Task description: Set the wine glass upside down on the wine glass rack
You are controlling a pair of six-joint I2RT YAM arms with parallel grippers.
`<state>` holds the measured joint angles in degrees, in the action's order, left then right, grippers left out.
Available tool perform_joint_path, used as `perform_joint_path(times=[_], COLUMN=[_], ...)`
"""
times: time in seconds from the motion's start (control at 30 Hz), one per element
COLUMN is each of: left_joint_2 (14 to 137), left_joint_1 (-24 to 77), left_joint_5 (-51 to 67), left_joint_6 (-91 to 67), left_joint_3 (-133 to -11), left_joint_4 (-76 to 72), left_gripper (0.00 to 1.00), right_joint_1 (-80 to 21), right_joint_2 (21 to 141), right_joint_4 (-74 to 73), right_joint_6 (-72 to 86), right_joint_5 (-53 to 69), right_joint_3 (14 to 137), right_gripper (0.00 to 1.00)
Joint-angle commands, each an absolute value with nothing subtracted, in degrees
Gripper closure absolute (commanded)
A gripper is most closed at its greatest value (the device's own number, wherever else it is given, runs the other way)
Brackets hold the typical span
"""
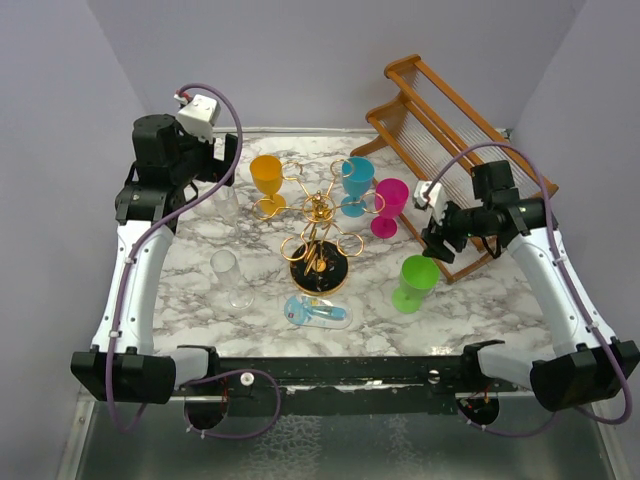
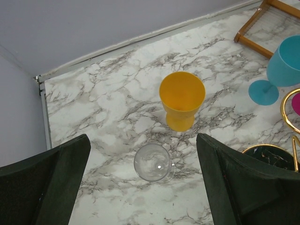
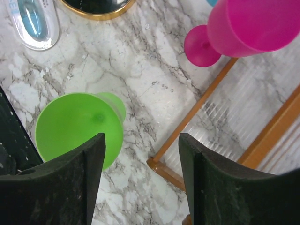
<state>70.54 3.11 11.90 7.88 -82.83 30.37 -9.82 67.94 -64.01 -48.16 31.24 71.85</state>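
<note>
The gold wire wine glass rack (image 1: 318,235) stands mid-table on a round black base (image 1: 318,277). Several wine glasses stand upright around it: yellow (image 1: 267,178), blue (image 1: 357,180), magenta (image 1: 388,205), green (image 1: 415,282) and clear (image 1: 228,275). My left gripper (image 2: 143,187) hangs wide open above another clear glass (image 2: 152,162), which sits on the marble between the fingers (image 2: 51,183) without touching them; the yellow glass (image 2: 182,99) is just beyond. My right gripper (image 3: 140,178) is open and holds nothing. The green glass (image 3: 77,129) lies beside its left finger (image 3: 70,187).
A brown wooden slatted rack (image 1: 450,130) fills the back right; its rail (image 3: 197,112) runs just ahead of my right fingers. A blue item in clear packaging (image 1: 318,312) lies in front of the gold rack's base. Walls close in on three sides.
</note>
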Motion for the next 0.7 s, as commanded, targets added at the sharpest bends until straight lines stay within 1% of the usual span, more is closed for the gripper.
perform_joint_path(times=[0.0, 0.1, 0.3, 0.5, 0.6, 0.67], left_joint_2=[71.00, 71.23, 71.13, 71.00, 71.25, 71.36], left_joint_1=[2.73, 2.73, 2.73, 2.74, 2.72, 2.73], left_joint_5=[14.10, 14.13, 13.89, 13.58, 13.92, 13.96], left_joint_6=[7.78, 7.78, 8.13, 8.35, 8.27, 8.22], left_joint_3=[-84.13, -83.90, -83.59, -84.09, -84.11, -84.02], left_joint_4=[30.36, 30.23, 30.26, 30.20, 30.15, 30.07], left_gripper=[0.01, 0.01, 0.01, 0.01, 0.01, 0.01], right_joint_1=[-12.19, -13.31, -16.61, -20.22, -20.95, -21.00], right_joint_2=[68.70, 69.20, 70.97, 72.48, 73.14, 73.11], right_joint_4=[-65.68, -65.60, -64.41, -63.34, -63.30, -63.27], right_joint_6=[-46.78, -46.37, -44.61, -43.03, -42.98, -43.39], right_joint_5=[28.08, 26.77, 23.64, 20.48, 20.39, 20.50], right_joint_3=[70.47, 69.61, 67.70, 66.36, 66.36, 66.35], right_gripper=[0.40, 0.42, 0.54, 0.70, 0.81, 0.91])
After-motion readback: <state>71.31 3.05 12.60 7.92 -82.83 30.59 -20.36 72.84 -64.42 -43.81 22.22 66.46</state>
